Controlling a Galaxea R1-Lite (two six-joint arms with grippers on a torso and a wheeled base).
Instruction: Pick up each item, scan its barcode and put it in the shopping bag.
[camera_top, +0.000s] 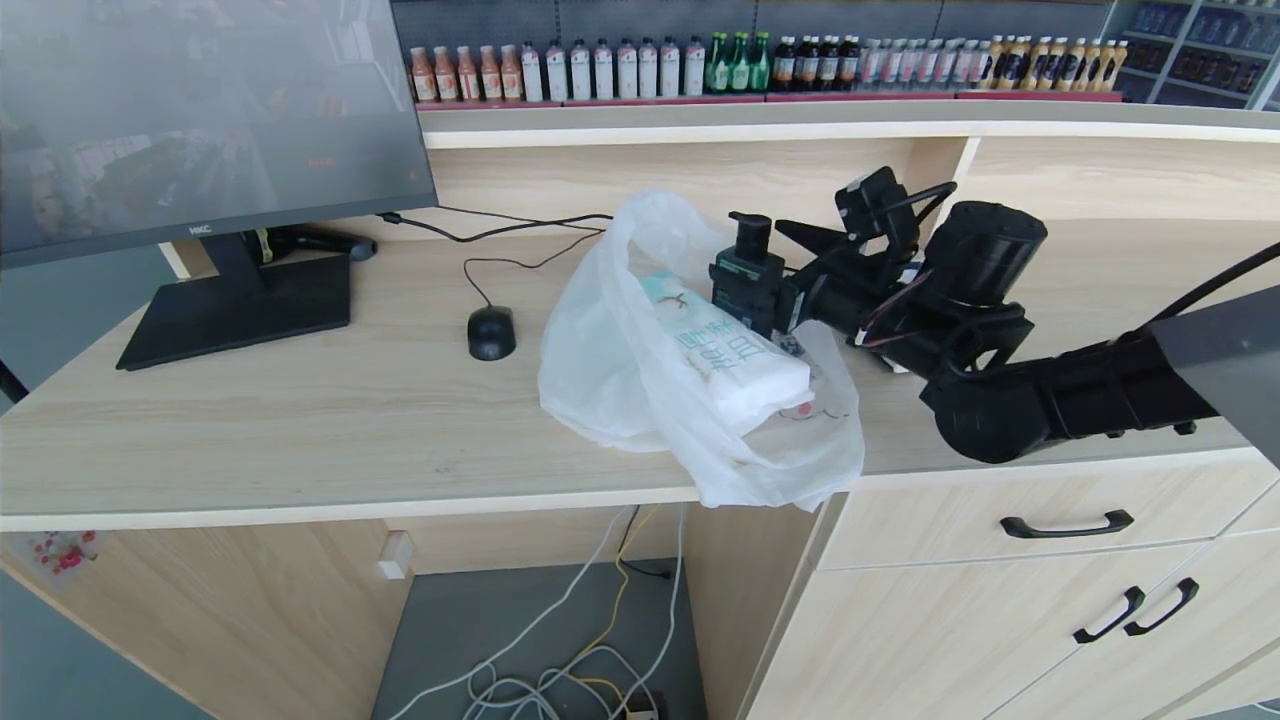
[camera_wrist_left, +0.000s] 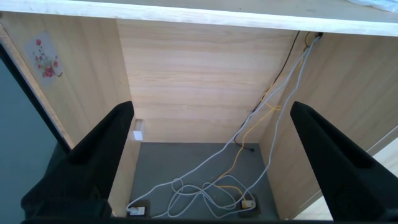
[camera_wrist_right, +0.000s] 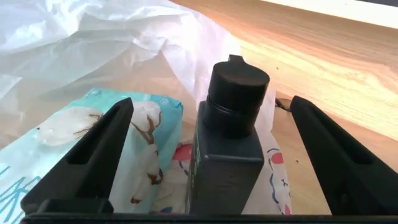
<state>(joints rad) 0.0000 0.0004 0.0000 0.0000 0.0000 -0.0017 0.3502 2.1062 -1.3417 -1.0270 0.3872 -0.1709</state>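
A white plastic shopping bag (camera_top: 620, 370) lies open on the wooden counter (camera_top: 300, 420), with a white and teal tissue pack (camera_top: 725, 355) inside. A dark bottle with a black pump cap (camera_top: 745, 275) stands upright at the bag's mouth, beside the pack. My right gripper (camera_top: 775, 295) is around the bottle, open. In the right wrist view the bottle (camera_wrist_right: 227, 137) sits between the spread fingers (camera_wrist_right: 93, 149) without touching them, next to the tissue pack (camera_wrist_right: 93, 134) and the bag film (camera_wrist_right: 93, 43). My left gripper (camera_wrist_left: 211, 109) hangs open below the counter, holding nothing.
A monitor (camera_top: 200, 110) on its stand fills the back left, a black handheld scanner (camera_top: 310, 242) lies behind it, and a wired mouse (camera_top: 491, 332) sits left of the bag. Cables (camera_top: 560, 660) lie under the counter. Drawers (camera_top: 1060, 525) are at the right front.
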